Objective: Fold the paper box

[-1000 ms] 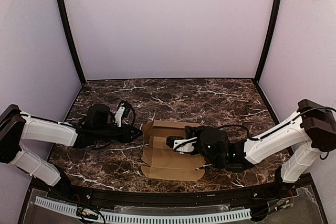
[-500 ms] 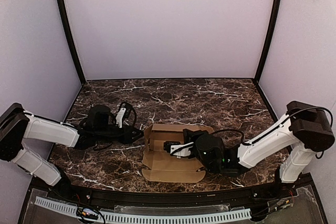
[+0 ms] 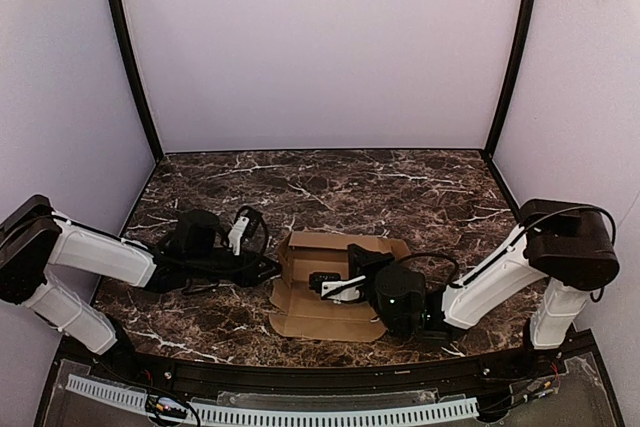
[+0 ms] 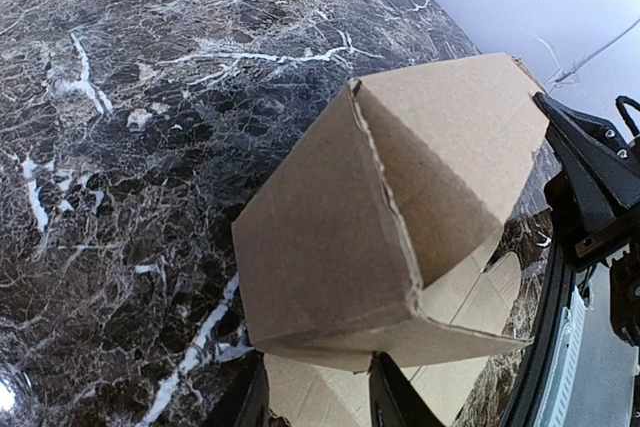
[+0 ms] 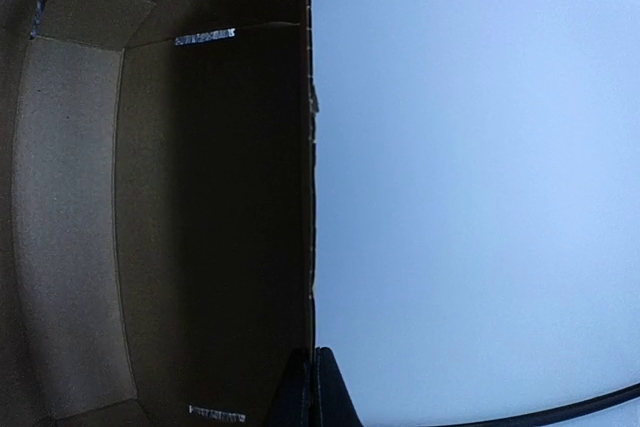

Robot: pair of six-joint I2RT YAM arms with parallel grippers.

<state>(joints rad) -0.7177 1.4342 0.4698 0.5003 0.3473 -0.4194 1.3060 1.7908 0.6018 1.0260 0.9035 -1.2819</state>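
Note:
The paper box (image 3: 335, 292) is plain brown cardboard, partly folded, lying at the table's near middle with its back and left walls raised and a flat flap towards me. My left gripper (image 3: 270, 269) sits at the box's left wall. In the left wrist view its jaws (image 4: 318, 397) stand apart, low against the raised corner of the box (image 4: 340, 247), with flat cardboard showing between the fingers. My right gripper (image 3: 322, 280) reaches inside the box. In the right wrist view it (image 5: 312, 387) is shut on the thin edge of a box wall (image 5: 220, 197).
The dark marble table (image 3: 400, 187) is enclosed by pale walls with black corner posts (image 3: 130, 57). A black rail and a white perforated strip (image 3: 270, 412) run along the near edge. A cable (image 3: 450, 262) loops off the right arm.
My right gripper has barely moved, with the box wall in it. My left gripper has slid right to the box's left wall. The box sides stand about as high as before.

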